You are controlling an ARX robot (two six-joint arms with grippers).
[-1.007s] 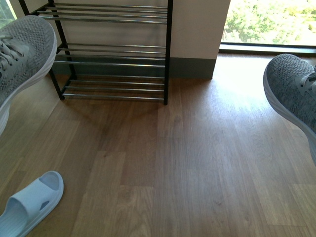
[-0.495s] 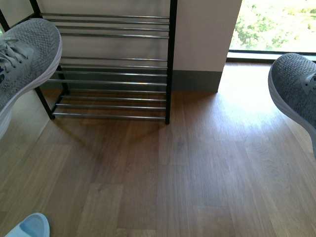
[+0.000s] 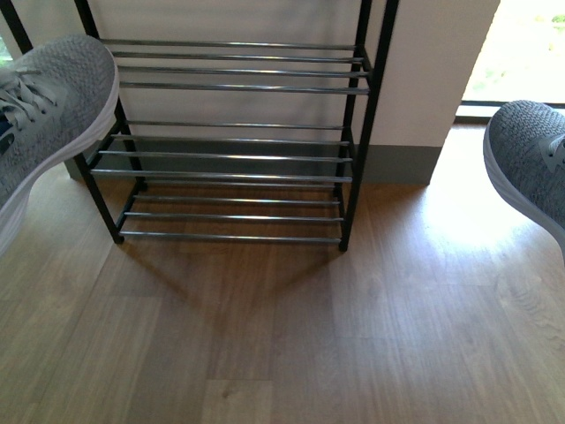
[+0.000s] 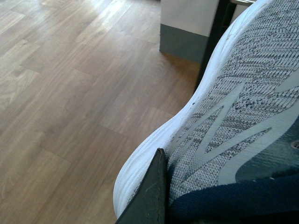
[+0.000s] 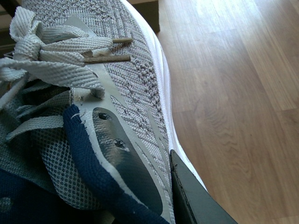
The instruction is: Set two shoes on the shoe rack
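The black shoe rack (image 3: 231, 141) with thin silver bars stands against the wall, ahead and slightly left. One grey sneaker (image 3: 44, 115) hangs in the air at the far left, toe toward the rack's left post. The other grey sneaker (image 3: 530, 163) hangs at the far right, well right of the rack. Neither gripper shows in the front view. In the left wrist view a dark finger (image 4: 150, 196) presses the sneaker's side (image 4: 243, 102). In the right wrist view a dark finger (image 5: 191, 196) presses the other sneaker's side (image 5: 126, 93) below the laces. Both grippers are shut on their sneakers.
Wood-plank floor (image 3: 291, 336) spreads in front of the rack. A white wall with a grey skirting board (image 3: 402, 163) stands behind and right of the rack. A bright window opening (image 3: 521, 53) is at the far right.
The view has moved closer to the rack, which now looks larger and more central. The pale blue sandal has dropped out of view at the lower left. Both sneakers stay at the frame edges.
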